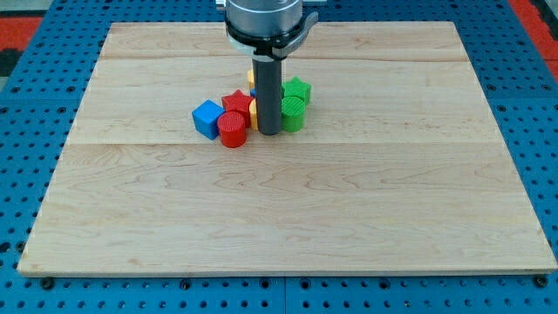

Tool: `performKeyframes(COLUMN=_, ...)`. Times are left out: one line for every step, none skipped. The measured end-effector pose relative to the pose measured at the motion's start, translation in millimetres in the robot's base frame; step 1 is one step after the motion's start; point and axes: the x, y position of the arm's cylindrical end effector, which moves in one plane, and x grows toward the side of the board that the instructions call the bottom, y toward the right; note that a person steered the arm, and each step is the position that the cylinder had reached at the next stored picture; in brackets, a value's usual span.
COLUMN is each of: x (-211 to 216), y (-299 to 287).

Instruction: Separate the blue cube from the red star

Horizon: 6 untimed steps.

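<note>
The blue cube (207, 118) sits at the left end of a tight cluster of blocks, above the board's middle. The red star (236, 102) lies just to its right and a little higher, touching or nearly touching it. A red cylinder (232, 129) stands below the star, against the cube's right side. My tip (268, 132) is down on the board at the right of the star and the red cylinder, about 70 pixels right of the blue cube, with the rod hiding part of the cluster.
A green cylinder (293, 113) and another green block (298, 90) sit right of the rod. A yellow block (254, 111) and a bit of a blue block (252, 92) peek out at the rod's left. The wooden board (279, 218) lies on a blue pegboard.
</note>
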Motion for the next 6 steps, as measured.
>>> performKeyframes(x=34, y=6)
performKeyframes(x=76, y=-12)
performKeyframes(x=81, y=-79)
performKeyframes(x=35, y=-130)
performKeyframes(x=-7, y=-102)
performKeyframes(x=-32, y=-102)
